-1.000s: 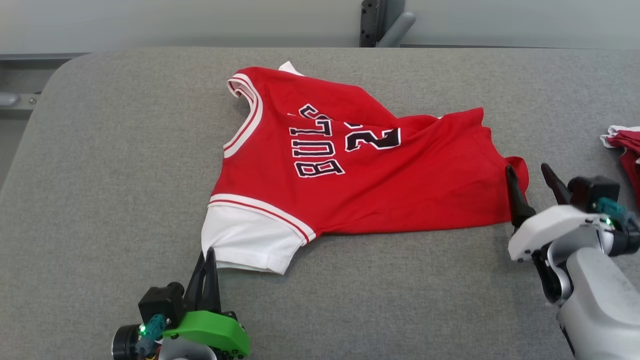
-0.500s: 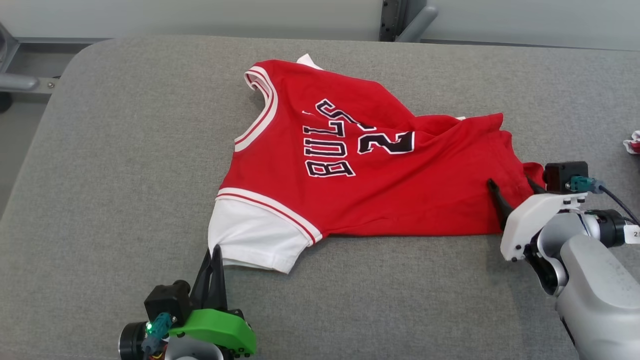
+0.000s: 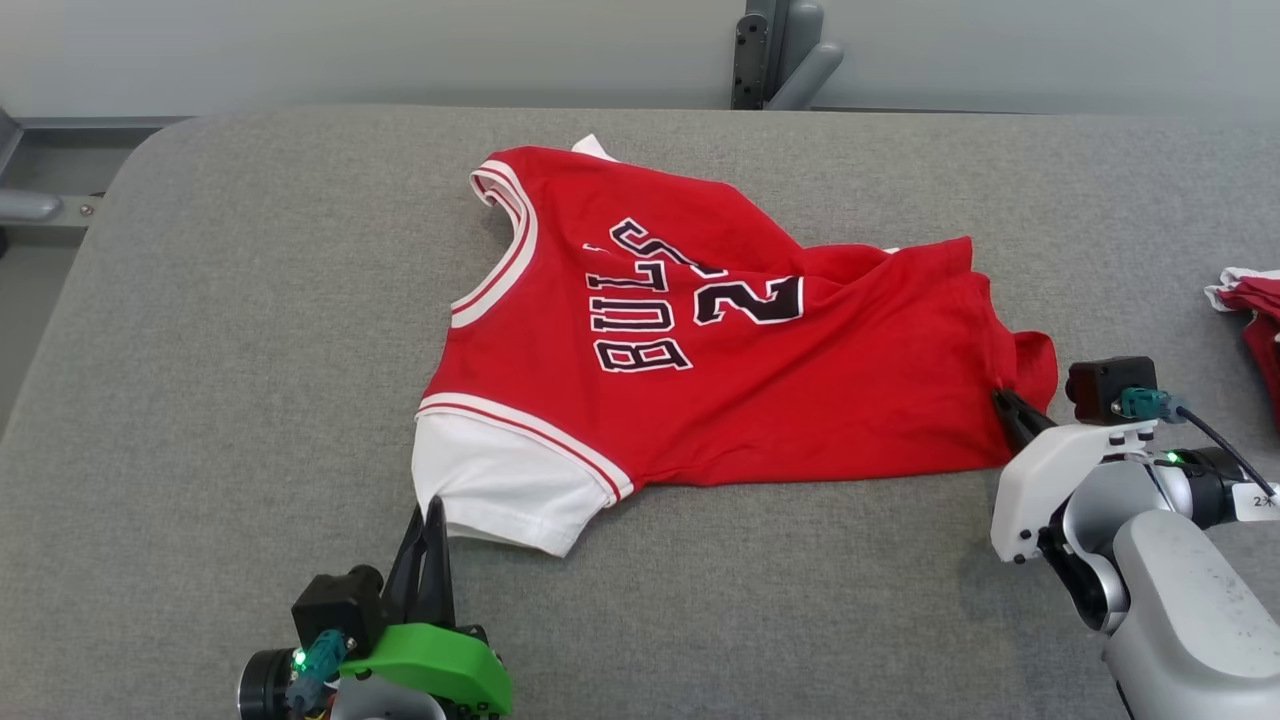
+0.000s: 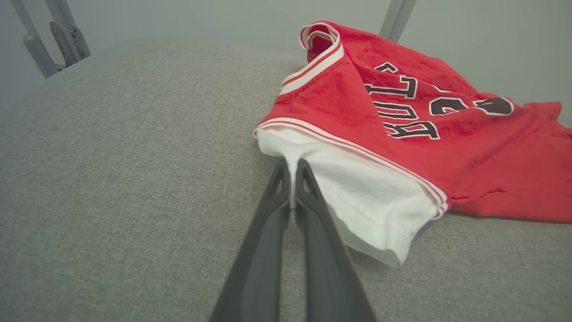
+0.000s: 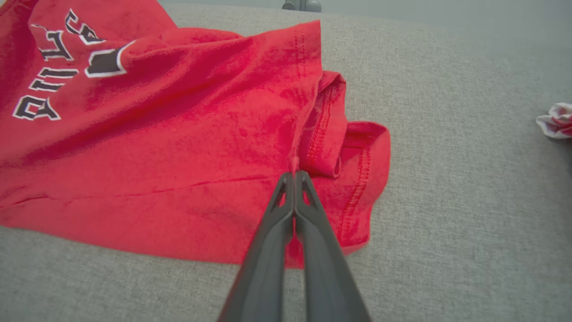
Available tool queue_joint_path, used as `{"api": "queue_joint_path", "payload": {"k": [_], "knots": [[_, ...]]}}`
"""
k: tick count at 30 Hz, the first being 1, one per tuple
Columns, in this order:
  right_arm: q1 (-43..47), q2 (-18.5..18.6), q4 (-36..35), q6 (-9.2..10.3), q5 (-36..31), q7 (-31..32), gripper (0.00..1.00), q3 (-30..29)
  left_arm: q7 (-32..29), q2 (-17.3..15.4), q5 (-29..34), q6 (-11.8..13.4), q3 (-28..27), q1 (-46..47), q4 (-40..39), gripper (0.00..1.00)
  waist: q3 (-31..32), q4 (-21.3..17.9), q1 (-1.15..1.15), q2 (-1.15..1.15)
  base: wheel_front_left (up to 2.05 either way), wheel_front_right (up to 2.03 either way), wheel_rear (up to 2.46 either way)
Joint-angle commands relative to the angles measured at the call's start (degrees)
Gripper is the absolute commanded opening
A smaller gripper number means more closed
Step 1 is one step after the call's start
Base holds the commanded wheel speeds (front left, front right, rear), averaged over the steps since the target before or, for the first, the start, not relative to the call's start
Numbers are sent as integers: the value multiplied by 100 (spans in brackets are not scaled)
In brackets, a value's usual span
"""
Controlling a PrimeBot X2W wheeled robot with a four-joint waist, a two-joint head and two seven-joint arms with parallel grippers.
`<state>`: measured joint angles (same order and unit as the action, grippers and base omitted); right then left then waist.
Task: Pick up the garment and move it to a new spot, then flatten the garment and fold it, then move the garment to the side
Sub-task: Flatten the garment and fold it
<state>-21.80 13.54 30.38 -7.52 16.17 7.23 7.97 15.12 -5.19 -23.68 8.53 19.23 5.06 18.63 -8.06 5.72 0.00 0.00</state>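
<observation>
Left gripper (image 4: 292, 166): pinched shut on white sleeve edge of garment (image 3: 760, 400) | right gripper (image 5: 293, 173): clamped on its red hem corner | garment: spread rumpled mid grey table (image 3: 230, 330), lettering up

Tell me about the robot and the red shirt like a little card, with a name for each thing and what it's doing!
garment: red jersey, rumpled and not folded, resting on the table
surface: grey padded table
left gripper: shut, pinching the edge of the white sleeve
right gripper: shut, pinching the jersey at its hem
also there: red and white cloth at the table's right edge
stage: both ends gripped, flattening and folding not yet done
</observation>
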Motion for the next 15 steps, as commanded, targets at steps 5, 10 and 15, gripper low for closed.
{"api": "queue_joint_path", "payload": {"k": [5,10,15], "knots": [[216,6,-403,6,-270,-112,0,-172,-2,-4,79,-34,-50,-104,-6,0,147,-32,0,0,0,0,0],[291,-8,-872,6,-243,-253,0,-242,-2,55,-241,-195,-345,-123,-280,0,357,-103,0,0,0,0,0],[36,123,-1398,6,288,-333,0,-311,-76,-21,-690,-589,-630,274,-561,0,648,-208,0,0,0,0,0]]}}
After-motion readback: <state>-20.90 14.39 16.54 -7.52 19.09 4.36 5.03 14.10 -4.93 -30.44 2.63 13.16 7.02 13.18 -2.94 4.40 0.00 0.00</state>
